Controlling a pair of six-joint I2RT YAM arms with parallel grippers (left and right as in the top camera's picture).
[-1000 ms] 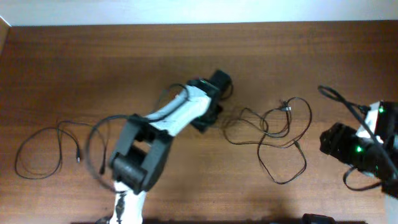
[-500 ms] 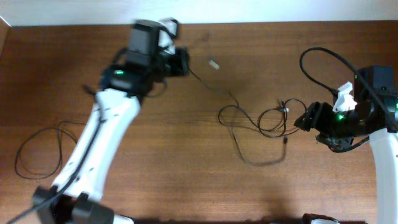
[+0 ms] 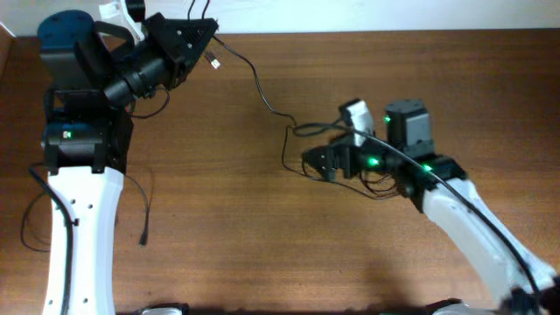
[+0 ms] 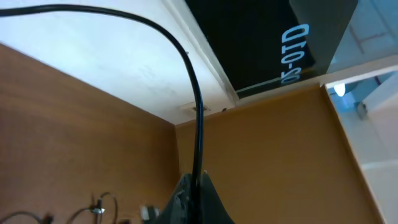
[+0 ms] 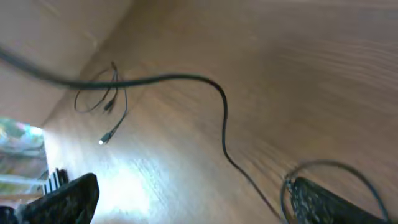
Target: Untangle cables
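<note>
Cable (image 3: 260, 92) strung across table (image 3: 262, 262), far end clamped in left fingers (image 4: 186, 205), shut tight on it high above far edge, left of middle. Runs slack from there down to loose loops (image 3: 286, 147) mid-table. Right fingers (image 5: 65, 199) spread wide just over those loops, gripping nothing; one strand close beside one finger, contact unclear. Second cable (image 3: 145, 210) lies beside left arm, well apart from loops.
</note>
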